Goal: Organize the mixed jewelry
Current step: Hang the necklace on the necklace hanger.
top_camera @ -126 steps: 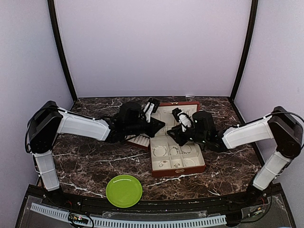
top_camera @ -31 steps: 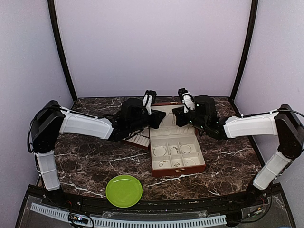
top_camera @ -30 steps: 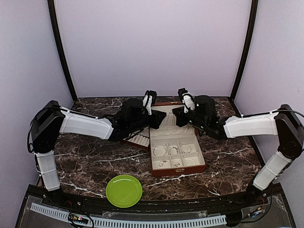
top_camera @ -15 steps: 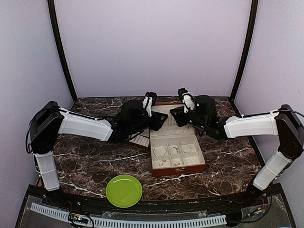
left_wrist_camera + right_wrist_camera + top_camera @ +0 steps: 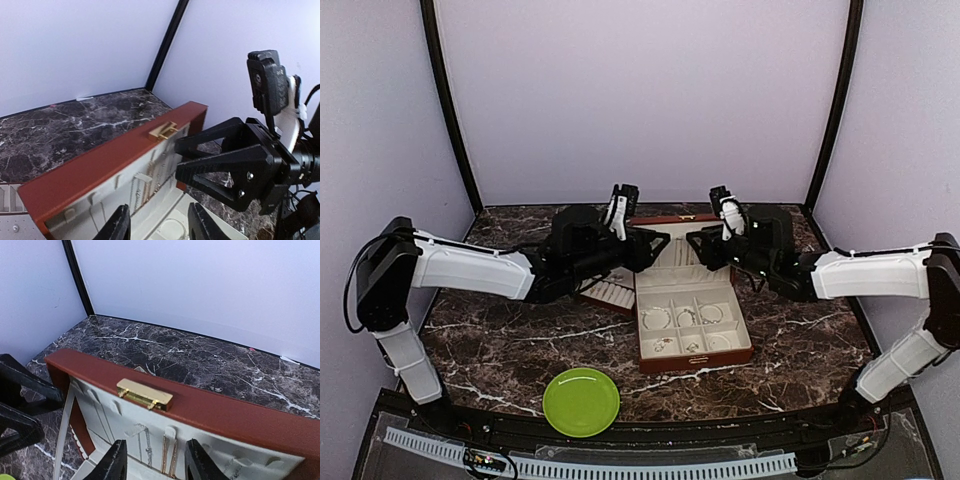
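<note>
Reddish-brown box [image 5: 695, 362] sits open mid-table on the dark marble table [image 5: 500, 340]. Its lid [image 5: 225, 415] is raised and the cream lining faces the near side. A gold clasp [image 5: 145, 394] sits on the lid's upper edge.

A flat cream-lined tray [image 5: 610, 295] lies just left of the box, partly under the left arm. The green plate [image 5: 581, 401] is at the near edge, well apart from both arms.

The lid's top edge lies just ahead of both wrist cameras, screening only part of the box floor from them.

Mixed jewelry [image 5: 685, 317]: small silvery rings and bits lie in the box's square compartments, a few per cell. Thin chains [image 5: 147, 445] hang inside the lid below the clasp.

Left gripper [image 5: 159, 226]: fingers spread, nothing between them. It is poised near the lid's left end, above the lining. I cannot tell whether it touches the lid.

Right gripper [image 5: 155, 462]: fingers also spread and empty, near the clasp and the hanging chains, which lie just beyond its fingertips.

The compartment pieces lie nearer the plate than either gripper, below and apart from the fingers. The two grippers face each other across the lid.
</note>
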You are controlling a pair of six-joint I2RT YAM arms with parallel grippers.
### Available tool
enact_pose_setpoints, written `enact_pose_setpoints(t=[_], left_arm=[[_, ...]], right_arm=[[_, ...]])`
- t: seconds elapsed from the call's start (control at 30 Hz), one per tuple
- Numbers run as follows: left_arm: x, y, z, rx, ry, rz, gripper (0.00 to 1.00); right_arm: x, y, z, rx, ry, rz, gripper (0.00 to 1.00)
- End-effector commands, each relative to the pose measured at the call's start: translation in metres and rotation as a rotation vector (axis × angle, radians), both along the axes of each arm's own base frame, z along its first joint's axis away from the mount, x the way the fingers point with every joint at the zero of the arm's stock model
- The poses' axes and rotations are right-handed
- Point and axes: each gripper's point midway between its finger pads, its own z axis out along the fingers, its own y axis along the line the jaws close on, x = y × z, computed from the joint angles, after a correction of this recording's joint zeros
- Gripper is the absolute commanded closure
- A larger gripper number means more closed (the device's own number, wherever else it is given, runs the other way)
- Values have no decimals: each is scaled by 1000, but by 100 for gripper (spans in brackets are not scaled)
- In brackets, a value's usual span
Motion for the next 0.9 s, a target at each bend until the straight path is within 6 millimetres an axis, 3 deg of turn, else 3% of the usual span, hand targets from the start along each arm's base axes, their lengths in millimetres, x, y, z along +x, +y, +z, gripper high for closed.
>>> enact_pose_setpoints(t=[0.0,0.1,0.2,0.47,0.53,0.7,0.87], left_arm=[[-36,-2,39,-87,-68,-163,57],[-47,7,46,-88,-65,-179,57],[-49,30,47,-79,-39,-110,55],[-34,109,-1,52,198,90,44],[-24,132,-21,115,291,133,43],[3,162,-44,154,401,160,43],[54,164,-66,282,439,178,54]], right_arm=[[-20,-10,15,27,-38,60,54],[-31,-25,19,46,-31,61,47],[-36,-42,21,54,11,29,43],[-47,-85,17,84,110,-90,39],[-48,-96,12,88,132,-137,38],[-54,-108,3,97,167,-181,38],[-57,-116,1,96,178,-208,37]])
